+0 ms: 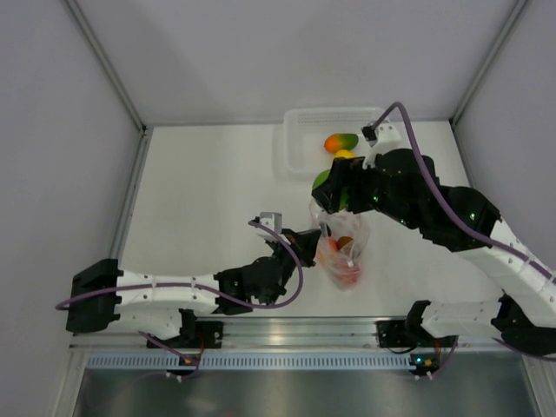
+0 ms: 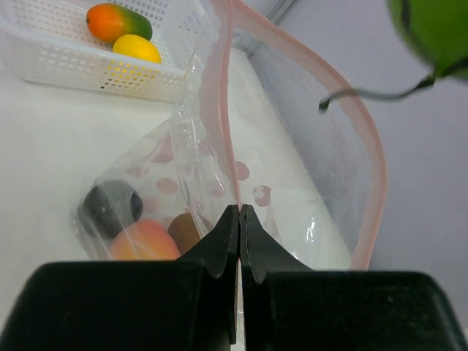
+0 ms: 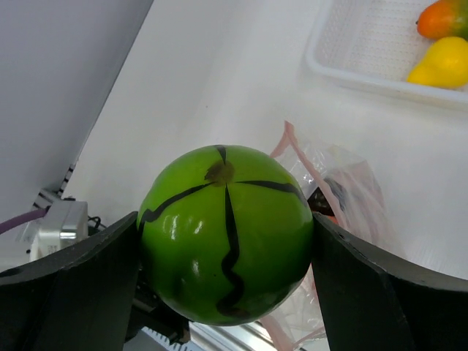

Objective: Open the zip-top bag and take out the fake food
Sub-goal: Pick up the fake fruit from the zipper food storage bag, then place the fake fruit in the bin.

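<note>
Gripping the green fruit [image 3: 225, 234] with black marks, the right gripper [image 3: 223, 281] is seen with jaws set wide, one finger pressed on each side of the fruit. The fruit is held in the air, clear of the zip-top bag [image 2: 307, 168], just above and beyond its mouth.

The left gripper [image 2: 239, 212] is closed tight, fingertips pinched on one wall of the bag just below the pink zip strip [image 2: 369, 168]. The strip is parted into a wide loop, so the bag is open. The bag is stood up on the table [image 1: 208, 191] between the two grippers, mouth toward the right gripper.

Inside the bag, low and to the left of the left fingertips, a dark purple fruit [image 2: 110, 207], a peach-orange fruit [image 2: 144, 241] and a brown fruit [image 2: 186, 230] are seen touching each other. A reddish piece is also seen low in the bag in the top view; its shape cannot be told.

The white tray [image 1: 291, 139] is set at the far side of the table, well apart from the left gripper. A mango [image 1: 341, 141] and a yellow fruit [image 1: 346, 155] are lying in it, side by side.
</note>
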Robot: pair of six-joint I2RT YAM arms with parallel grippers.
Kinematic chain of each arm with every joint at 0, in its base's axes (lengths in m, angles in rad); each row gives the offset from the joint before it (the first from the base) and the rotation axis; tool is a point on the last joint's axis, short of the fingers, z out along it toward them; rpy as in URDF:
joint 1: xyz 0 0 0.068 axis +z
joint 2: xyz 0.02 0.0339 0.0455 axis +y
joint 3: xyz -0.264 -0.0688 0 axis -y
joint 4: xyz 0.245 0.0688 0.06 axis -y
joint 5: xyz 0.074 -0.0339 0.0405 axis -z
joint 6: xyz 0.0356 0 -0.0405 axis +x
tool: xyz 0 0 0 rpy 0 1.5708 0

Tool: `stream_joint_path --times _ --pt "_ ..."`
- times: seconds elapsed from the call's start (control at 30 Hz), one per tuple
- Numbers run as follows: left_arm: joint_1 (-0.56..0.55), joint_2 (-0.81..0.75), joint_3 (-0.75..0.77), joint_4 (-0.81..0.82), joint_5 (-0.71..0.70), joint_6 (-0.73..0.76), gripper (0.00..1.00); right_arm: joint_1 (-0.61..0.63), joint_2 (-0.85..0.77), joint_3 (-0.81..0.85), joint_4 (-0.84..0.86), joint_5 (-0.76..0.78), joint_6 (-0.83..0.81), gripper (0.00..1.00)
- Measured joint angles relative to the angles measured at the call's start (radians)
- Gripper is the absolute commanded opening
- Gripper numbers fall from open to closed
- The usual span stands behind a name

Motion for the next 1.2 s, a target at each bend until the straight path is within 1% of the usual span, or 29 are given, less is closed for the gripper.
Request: stream_joint_path --times 0.1,0.17,0.23,0.3,0.37,0.47,0.63,0.7,0.73,1.0,1.1,1.17,1.2 --pt "0.0 0.0 0.0 0.0 0.011 -0.006 0.0 -0.051 0.077 0.134 -0.019 -0.053 -0.037 0.11" --pt "0.0 0.0 0.0 0.0 0.02 -0.01 0.0 -0.127 0.124 0.198 -0.017 -0.095 -0.062 0.1" --pt "0.0 -0.002 0.0 0.0 0.03 -0.013 0.0 -0.232 0.167 0.235 -0.009 -0.135 -0.087 0.1" --pt "0.0 -0.008 -0.002 -0.005 0.042 -0.015 0.0 -0.326 0.198 0.241 0.009 -0.169 -0.108 0.1" --pt "0.0 -0.018 -0.003 -0.016 0.05 -0.016 0.0 -0.394 0.224 0.237 0.03 -0.201 -0.123 0.1" --pt "0.002 -0.033 -0.003 -0.033 0.072 -0.016 0.0 -0.506 0.268 0.211 0.113 -0.263 -0.142 0.1" --pt "0.015 -0.065 -0.003 -0.077 0.129 -0.02 0.0 -0.653 0.383 0.192 0.248 -0.285 -0.18 0.09" --pt "0.027 -0.085 -0.002 -0.1 0.153 -0.024 0.0 -0.69 0.441 0.192 0.293 -0.281 -0.202 0.09" --pt "0.034 -0.093 0.0 -0.113 0.166 -0.025 0.0 -0.703 0.47 0.192 0.314 -0.279 -0.212 0.07" --pt "0.093 -0.129 0.013 -0.177 0.241 -0.043 0.0 -0.78 0.742 0.193 0.438 -0.275 -0.268 0.09" --pt "0.1 -0.141 0.013 -0.196 0.256 -0.043 0.0 -0.786 0.834 0.222 0.444 -0.256 -0.289 0.12" --pt "0.101 -0.151 0.013 -0.209 0.267 -0.043 0.0 -0.786 0.908 0.271 0.441 -0.243 -0.299 0.14" --pt "0.101 -0.156 0.013 -0.215 0.269 -0.042 0.0 -0.786 0.943 0.304 0.432 -0.233 -0.304 0.19"
